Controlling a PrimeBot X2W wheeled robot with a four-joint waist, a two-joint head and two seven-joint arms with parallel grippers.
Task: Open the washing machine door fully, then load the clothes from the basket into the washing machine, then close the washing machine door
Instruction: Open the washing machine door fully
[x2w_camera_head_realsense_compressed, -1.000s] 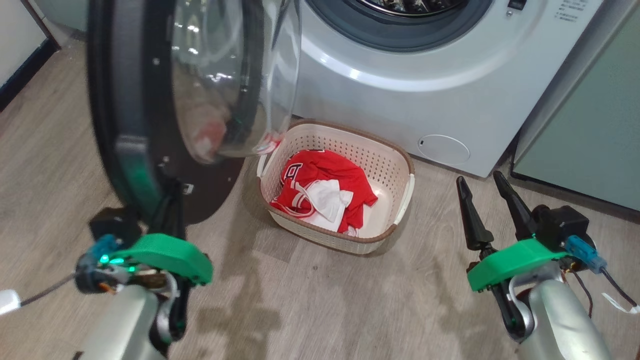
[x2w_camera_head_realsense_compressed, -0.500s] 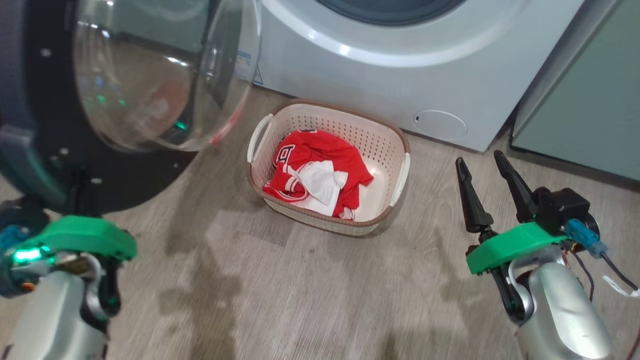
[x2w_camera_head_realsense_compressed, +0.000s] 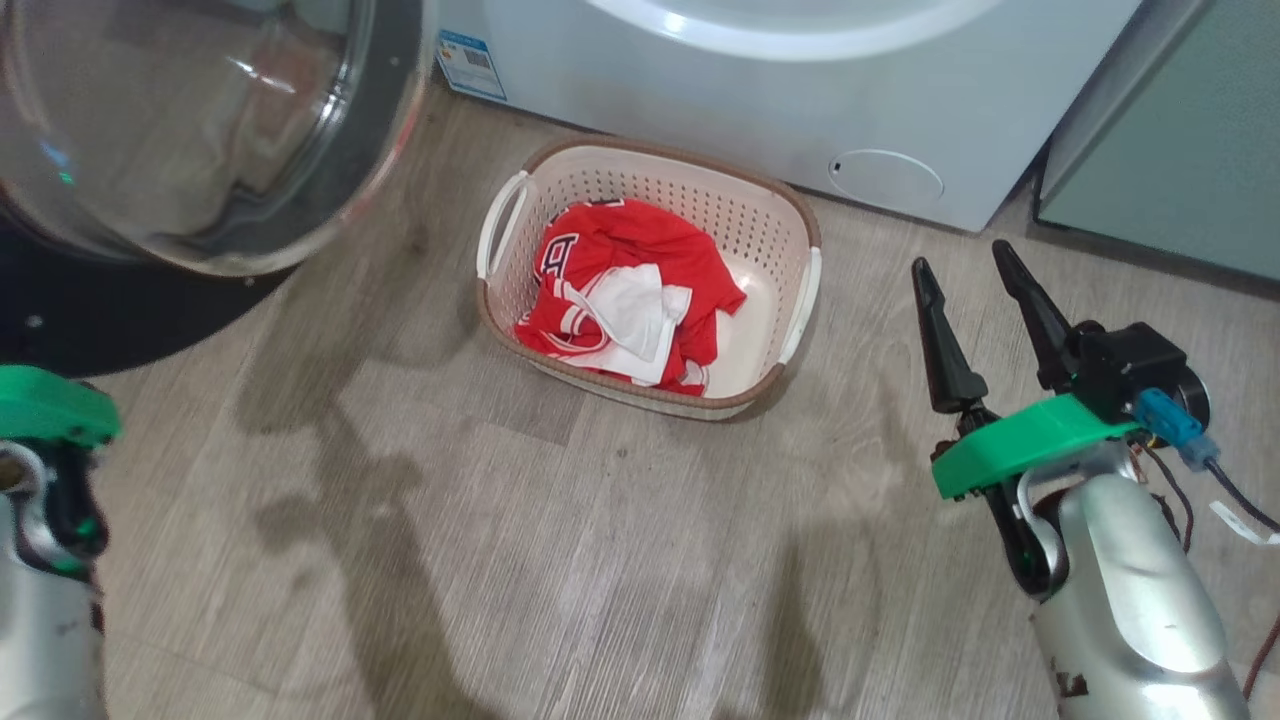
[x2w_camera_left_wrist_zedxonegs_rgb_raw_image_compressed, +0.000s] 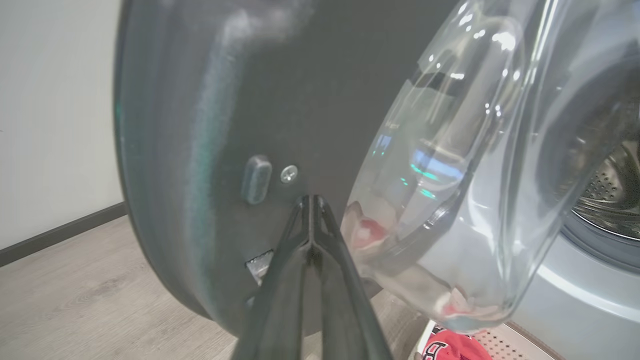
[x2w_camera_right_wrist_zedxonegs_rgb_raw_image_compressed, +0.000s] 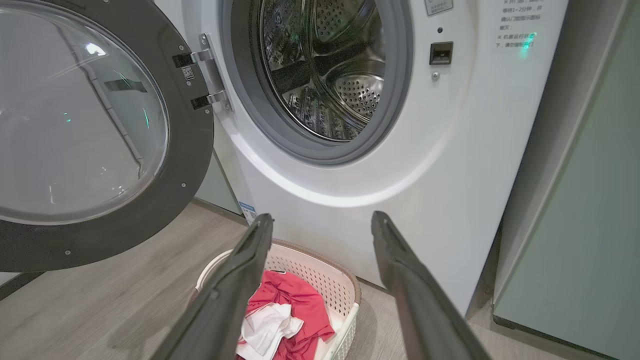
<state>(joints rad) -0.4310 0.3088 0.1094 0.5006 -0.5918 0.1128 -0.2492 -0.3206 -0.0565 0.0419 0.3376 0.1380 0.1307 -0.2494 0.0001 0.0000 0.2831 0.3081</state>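
The washing machine door (x2w_camera_head_realsense_compressed: 180, 140) stands swung open at the upper left, its clear glass bowl bulging toward me. My left gripper (x2w_camera_left_wrist_zedxonegs_rgb_raw_image_compressed: 310, 200) is shut, its tips resting against the door's dark inner face (x2w_camera_left_wrist_zedxonegs_rgb_raw_image_compressed: 300, 100) beside a screw, holding nothing. The cream basket (x2w_camera_head_realsense_compressed: 700, 200) sits on the floor before the white washing machine (x2w_camera_head_realsense_compressed: 700, 100), with the red and white clothes (x2w_camera_head_realsense_compressed: 650, 245) bundled inside. My right gripper (x2w_camera_head_realsense_compressed: 960, 262) hangs open to the right of the basket. In the right wrist view the right gripper (x2w_camera_right_wrist_zedxonegs_rgb_raw_image_compressed: 322, 217) points at the machine's open drum (x2w_camera_right_wrist_zedxonegs_rgb_raw_image_compressed: 320, 70) above the basket (x2w_camera_right_wrist_zedxonegs_rgb_raw_image_compressed: 320, 270).
A pale green cabinet (x2w_camera_head_realsense_compressed: 1180, 150) stands right of the machine. A round filter cover (x2w_camera_head_realsense_compressed: 885, 178) and a blue sticker (x2w_camera_head_realsense_compressed: 468, 62) mark the machine's low front. My left arm's green wrist cover (x2w_camera_head_realsense_compressed: 45, 405) sits at the left edge. Wood floor (x2w_camera_head_realsense_compressed: 550, 520) stretches before the basket.
The head view has tilted down. The door has swung further left, away from the basket, with my left arm going left alongside it. The right gripper stays open in place.
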